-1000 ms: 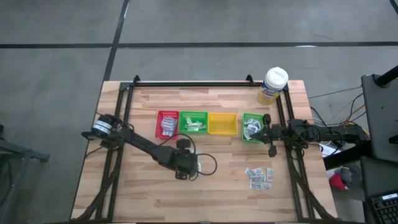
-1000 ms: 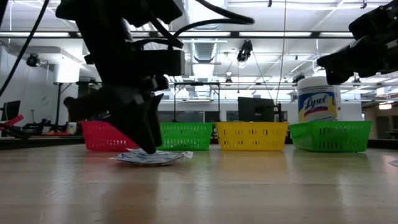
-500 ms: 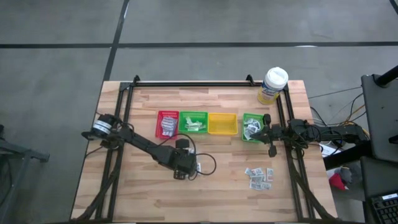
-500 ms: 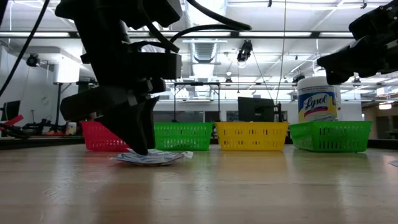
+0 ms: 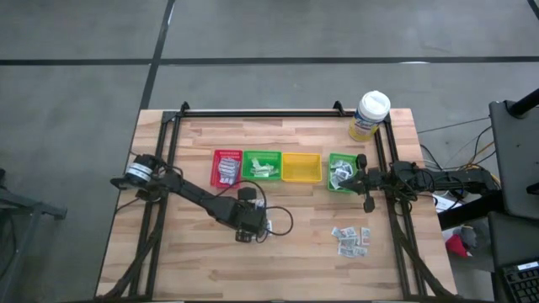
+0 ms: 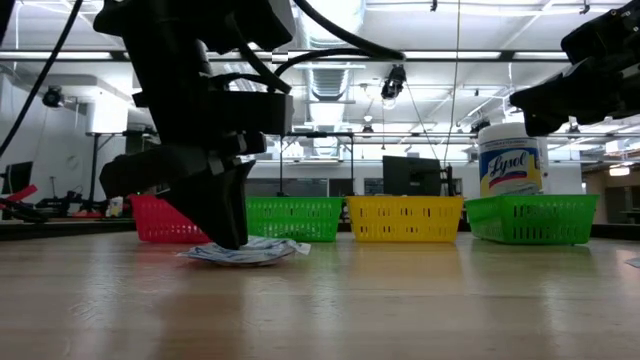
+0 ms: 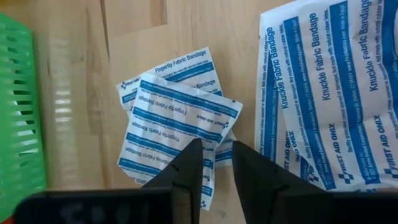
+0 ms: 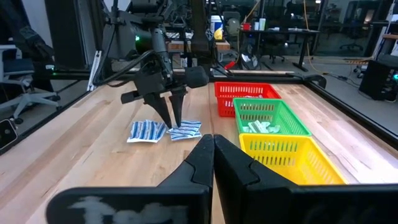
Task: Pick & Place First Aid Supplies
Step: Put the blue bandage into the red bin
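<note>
While my left gripper [image 7: 214,163] straddles the small white blue-printed fingertip bandage packets [image 7: 177,115] at centre frame, fingers narrow but not yet clamped, I'm mid-pick. Next: pinch, lift, carry. My right gripper [image 8: 213,152] idles, pressed closed.

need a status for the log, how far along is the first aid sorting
Partly done. The red tray and two green trays already hold packets; the yellow tray looks empty. In hand: the left gripper is down on the fingertip bandage packets, fingers narrowly apart, nothing lifted. Left: those, the knuckle bandages and a small packet cluster. The right gripper waits shut.
</note>
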You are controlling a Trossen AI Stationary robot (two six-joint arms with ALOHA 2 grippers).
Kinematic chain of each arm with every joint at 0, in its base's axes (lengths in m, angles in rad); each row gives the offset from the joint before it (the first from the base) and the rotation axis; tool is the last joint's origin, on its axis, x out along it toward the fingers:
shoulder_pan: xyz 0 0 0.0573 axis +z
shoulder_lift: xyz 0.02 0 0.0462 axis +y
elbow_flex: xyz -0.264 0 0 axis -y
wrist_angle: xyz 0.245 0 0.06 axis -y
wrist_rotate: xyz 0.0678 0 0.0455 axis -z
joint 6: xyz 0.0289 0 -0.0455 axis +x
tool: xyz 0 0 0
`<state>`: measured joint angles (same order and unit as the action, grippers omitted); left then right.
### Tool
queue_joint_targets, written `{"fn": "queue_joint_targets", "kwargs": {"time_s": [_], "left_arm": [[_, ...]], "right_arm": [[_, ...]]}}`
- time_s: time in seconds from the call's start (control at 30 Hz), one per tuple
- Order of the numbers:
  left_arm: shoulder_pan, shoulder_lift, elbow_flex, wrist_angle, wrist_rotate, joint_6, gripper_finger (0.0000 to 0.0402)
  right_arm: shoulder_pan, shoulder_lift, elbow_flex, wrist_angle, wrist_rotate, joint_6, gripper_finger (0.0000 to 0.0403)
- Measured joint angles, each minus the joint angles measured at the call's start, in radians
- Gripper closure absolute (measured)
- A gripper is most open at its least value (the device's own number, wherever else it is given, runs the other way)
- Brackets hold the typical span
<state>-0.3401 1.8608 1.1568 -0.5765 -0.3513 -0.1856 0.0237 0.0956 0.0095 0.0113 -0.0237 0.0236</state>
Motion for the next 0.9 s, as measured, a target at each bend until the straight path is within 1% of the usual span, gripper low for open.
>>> {"fn": "queue_joint_targets", "kwargs": {"time_s": [0.43, 0.67, 0.9], "left_arm": [[0.002, 0.005, 0.0, 0.001, 0.043, -0.037, 0.0398], [0.002, 0.003, 0.016, -0.015, 0.048, -0.059, 0.0401], [0.002, 0.001, 0.123, -0.157, 0.047, -0.109, 0.0401]], "right_arm": [[0.0, 0.0, 0.0, 0.0, 0.0, 0.002, 0.0394], [0.0, 0.0, 0.0, 0.0, 0.0, 0.003, 0.0394], [0.0, 0.0, 0.0, 0.0, 0.0, 0.003, 0.0394]]}}
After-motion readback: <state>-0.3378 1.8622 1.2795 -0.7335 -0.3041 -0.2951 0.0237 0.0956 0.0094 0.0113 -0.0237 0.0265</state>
